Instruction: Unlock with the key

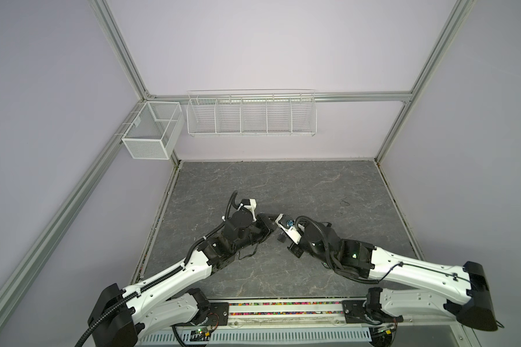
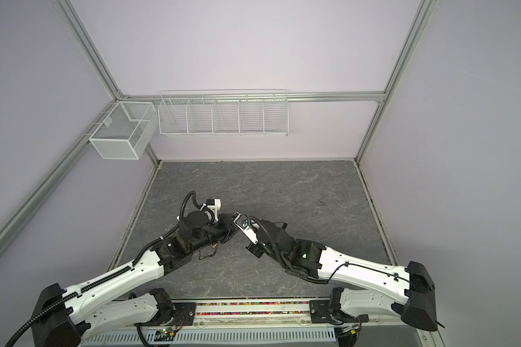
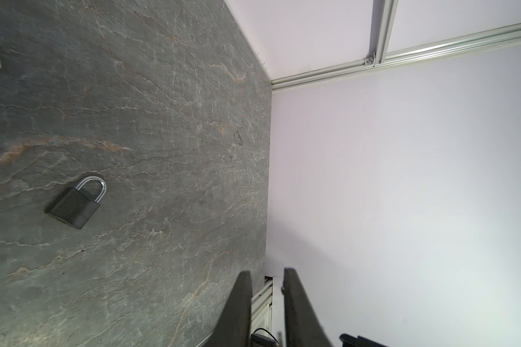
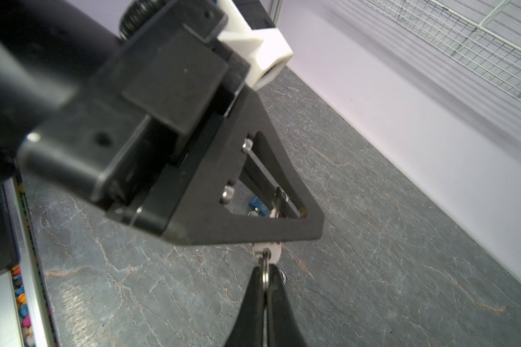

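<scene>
a: item, key [image 4: 266, 251]. where do we log it?
b: pinched shut in the right hand [image 4: 265, 270], held above the middle of the surface [image 3: 163, 90].
a: left hand [image 3: 267, 270]?
b: a narrow gap shows around the key's blade. we cannot tell if it grips.
a: padlock [image 3: 73, 205]?
b: flat on the surface, shackle closed, apart from both hands. we judge insertion and turning still outstanding.

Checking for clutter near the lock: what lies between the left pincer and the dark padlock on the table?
Nothing: in the left wrist view, only bare grey table lies between the left pincer and the dark padlock.
</scene>
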`<state>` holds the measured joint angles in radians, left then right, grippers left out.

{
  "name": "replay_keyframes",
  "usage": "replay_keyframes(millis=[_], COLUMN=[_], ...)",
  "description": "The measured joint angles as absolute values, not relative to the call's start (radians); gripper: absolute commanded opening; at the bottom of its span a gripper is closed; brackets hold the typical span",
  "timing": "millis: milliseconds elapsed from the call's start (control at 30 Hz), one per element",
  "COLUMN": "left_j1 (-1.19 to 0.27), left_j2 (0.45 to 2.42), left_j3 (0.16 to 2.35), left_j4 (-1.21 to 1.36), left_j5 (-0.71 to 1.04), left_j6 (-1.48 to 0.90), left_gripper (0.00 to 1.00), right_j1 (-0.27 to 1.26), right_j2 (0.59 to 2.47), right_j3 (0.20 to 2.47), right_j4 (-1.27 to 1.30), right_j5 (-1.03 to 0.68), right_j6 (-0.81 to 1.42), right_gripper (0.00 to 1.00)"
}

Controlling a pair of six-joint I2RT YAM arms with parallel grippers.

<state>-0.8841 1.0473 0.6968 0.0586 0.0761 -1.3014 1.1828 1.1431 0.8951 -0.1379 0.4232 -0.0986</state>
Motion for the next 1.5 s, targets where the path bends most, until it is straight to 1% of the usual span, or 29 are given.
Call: replay_keyframes(millis=[133,300,433,567,633,733,900,933,1067,1200,1300,1400,1500], left_j1=[-0.884,-0.884,-0.884,-0.884,-0.884,-0.884,-0.884,-0.884,-0.884,-0.884,-0.884,-0.884,-0.884], left_j2=[1.048,1.053,1.053,1.053,1.053,1.053,1.052,1.052,1.049,1.046,1.045,1.045,1.045], left_j3=[0.697,0.697,0.697,0.697,0.697,0.697,0.701,0.704,0.723,0.745,0.745,0.744,0.744], left_j4=[0.064,0.066,0.066,0.068,0.071,0.07,0.069,0.069,0.073,0.129,0.202,0.285,0.359], left_j5=[0.075,0.067,0.06,0.059,0.057,0.05,0.031,0.026,0.009,0.0,0.009,0.036,0.071], left_j6=[-1.299,-1.296,-1.294,-1.285,-1.279,-1.261,-1.198,-1.176,-1.073,-0.914,-0.809,-0.727,-0.669], left_gripper=[0.1,0.04,0.0,0.0,0.0,0.0,0.0,0.0,0.0,0.0,0.0,0.0,0.0], right_j1=[1.183,1.183,1.183,1.183,1.183,1.183,1.173,1.164,1.09,0.98,0.894,0.81,0.772], right_j2=[1.147,1.156,1.159,1.159,1.159,1.159,1.144,1.132,1.058,0.962,0.921,0.905,0.908], right_j3=[0.895,0.895,0.895,0.895,0.895,0.896,0.896,0.896,0.896,0.896,0.891,0.857,0.829], right_j4=[-0.141,-0.145,-0.146,-0.149,-0.15,-0.161,-0.192,-0.201,-0.224,-0.228,-0.216,-0.158,-0.095], right_j5=[0.423,0.423,0.424,0.43,0.435,0.45,0.435,0.418,0.315,0.15,0.01,-0.154,-0.288], right_j6=[-0.104,-0.106,-0.109,-0.109,-0.109,-0.098,-0.06,-0.047,0.018,0.142,0.239,0.355,0.453], right_gripper=[0.06,0.06,0.06,0.06,0.13,0.33,0.45,0.49,0.58,0.67,0.67,0.65,0.63])
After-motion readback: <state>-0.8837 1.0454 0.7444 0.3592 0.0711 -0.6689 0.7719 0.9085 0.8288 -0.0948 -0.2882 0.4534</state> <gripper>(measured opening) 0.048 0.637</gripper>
